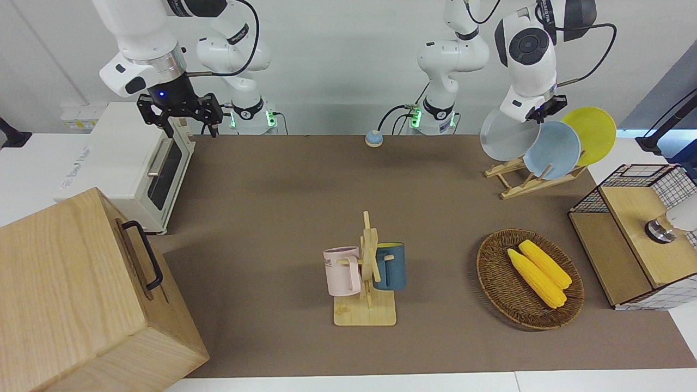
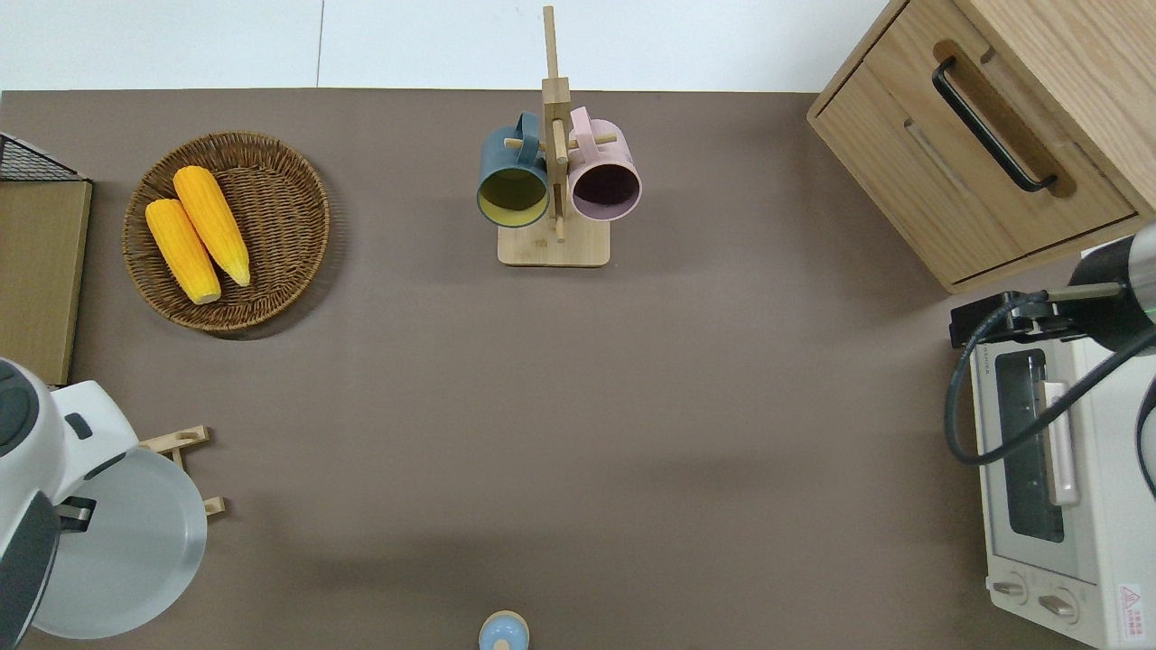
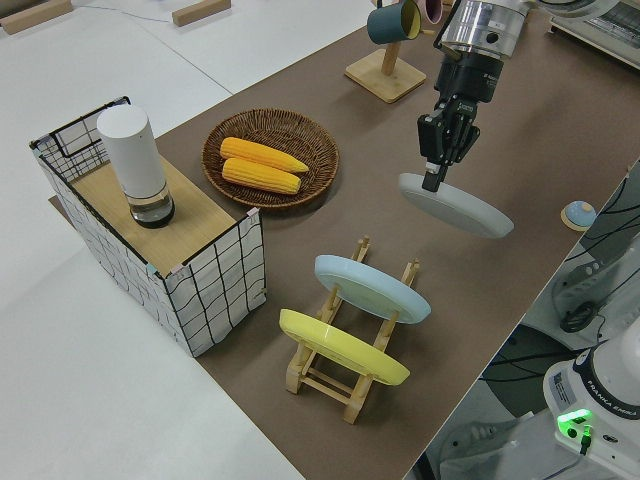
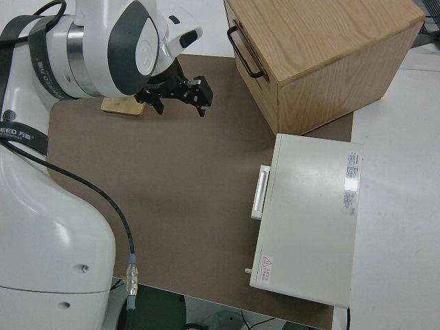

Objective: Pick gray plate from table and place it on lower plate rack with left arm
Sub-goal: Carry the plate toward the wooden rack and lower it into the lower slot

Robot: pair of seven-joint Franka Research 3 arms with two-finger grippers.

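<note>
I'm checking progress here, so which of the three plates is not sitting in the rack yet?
The gray plate. The left gripper holds it by its rim in the air, while the light-blue plate and yellow plate stand in the lower plate rack.

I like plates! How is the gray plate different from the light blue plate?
The gray plate hangs in the air, pinched at its rim by the left claw; the light blue plate rests in the wooden rack. The gray one is paler, the blue one clearly bluer. Both are round and plain.
</note>
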